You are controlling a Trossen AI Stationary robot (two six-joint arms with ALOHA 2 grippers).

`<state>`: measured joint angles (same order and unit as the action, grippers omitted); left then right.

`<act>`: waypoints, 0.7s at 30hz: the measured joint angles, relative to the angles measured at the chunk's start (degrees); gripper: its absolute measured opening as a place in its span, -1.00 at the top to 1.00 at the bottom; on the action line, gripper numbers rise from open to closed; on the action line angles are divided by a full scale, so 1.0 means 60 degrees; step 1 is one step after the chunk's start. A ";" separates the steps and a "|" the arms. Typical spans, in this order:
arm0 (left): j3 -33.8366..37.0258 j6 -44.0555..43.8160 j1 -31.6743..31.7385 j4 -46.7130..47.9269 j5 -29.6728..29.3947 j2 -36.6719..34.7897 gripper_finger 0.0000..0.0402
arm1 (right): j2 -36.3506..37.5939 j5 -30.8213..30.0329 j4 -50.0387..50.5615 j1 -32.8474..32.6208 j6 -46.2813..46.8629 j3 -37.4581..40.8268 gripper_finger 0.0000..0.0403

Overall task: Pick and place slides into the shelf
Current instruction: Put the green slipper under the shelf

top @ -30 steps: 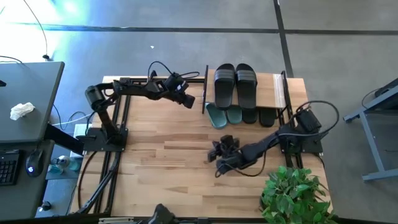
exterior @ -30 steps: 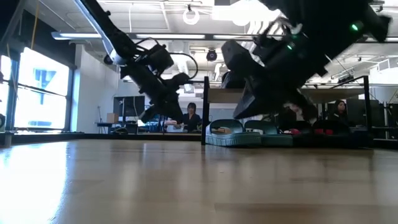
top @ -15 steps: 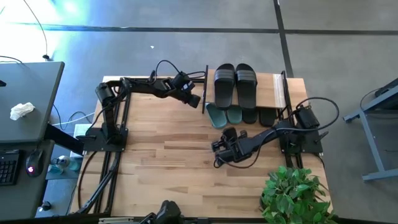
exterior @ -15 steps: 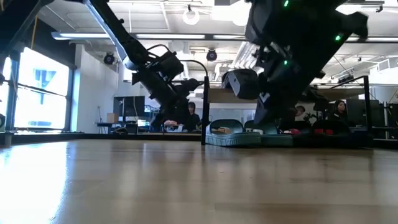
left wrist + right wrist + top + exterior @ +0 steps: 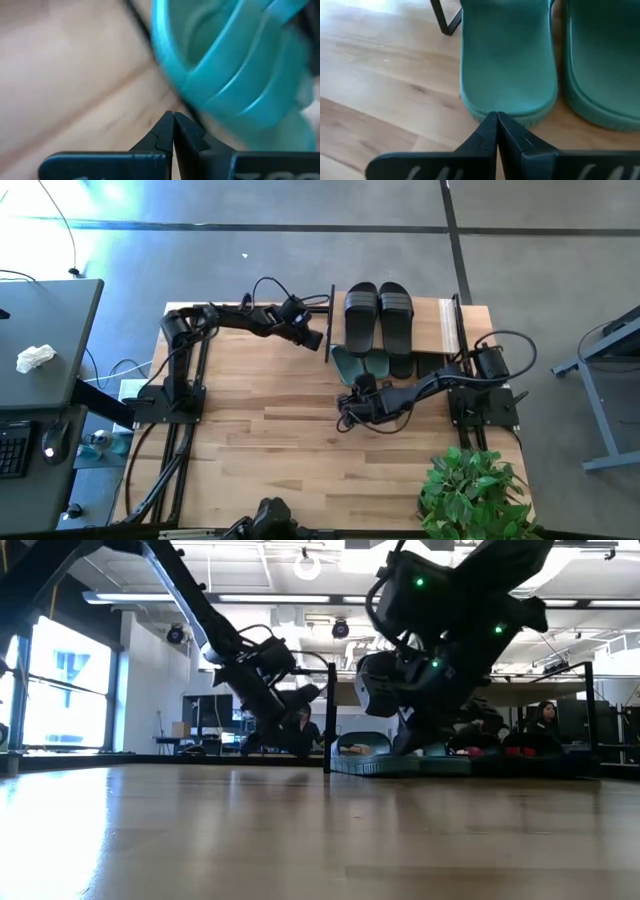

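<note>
The right end effector (image 5: 357, 390) has moved up to the green slides' (image 5: 362, 364) heels; the left end effector (image 5: 312, 340) neared the shelf (image 5: 448, 320).

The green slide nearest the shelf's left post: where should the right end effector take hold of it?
Grip the green slide at its rounded heel rim, coming in from the table's open front. The heel sticks out from under the shelf, facing the shut right end effector; the strap end is tucked beneath. Open first.

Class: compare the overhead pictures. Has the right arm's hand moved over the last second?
Yes. The right hand has travelled up the table toward the shelf, and now sits shut just short of the green slides' heels.
</note>
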<state>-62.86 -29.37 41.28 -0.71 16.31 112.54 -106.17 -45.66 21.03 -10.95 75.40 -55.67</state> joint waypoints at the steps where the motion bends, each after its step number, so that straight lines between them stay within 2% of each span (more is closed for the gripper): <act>1: -0.0043 -0.0010 0.0003 0.0226 0.0153 0.0063 1.00 | 0.0000 0.0040 -0.0031 0.0081 -0.0099 0.0006 1.00; 10: -0.0790 -0.0105 0.0004 0.0533 0.0375 0.0327 1.00 | 0.0000 0.0456 -0.1056 0.0587 -0.1375 0.0006 1.00; 15: -0.1346 -0.0102 -0.0004 0.0984 0.0855 0.0715 1.00 | 0.0000 0.0483 -0.1146 0.0767 -0.1416 0.0006 1.00; 21: -0.1522 -0.0060 0.0047 0.1151 0.0786 0.0788 1.00 | 0.0000 0.0638 -0.1307 0.0967 -0.1480 0.0006 1.00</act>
<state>-71.99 -29.73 41.56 6.19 21.03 117.27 -106.17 -41.83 13.19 -5.15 66.52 -55.64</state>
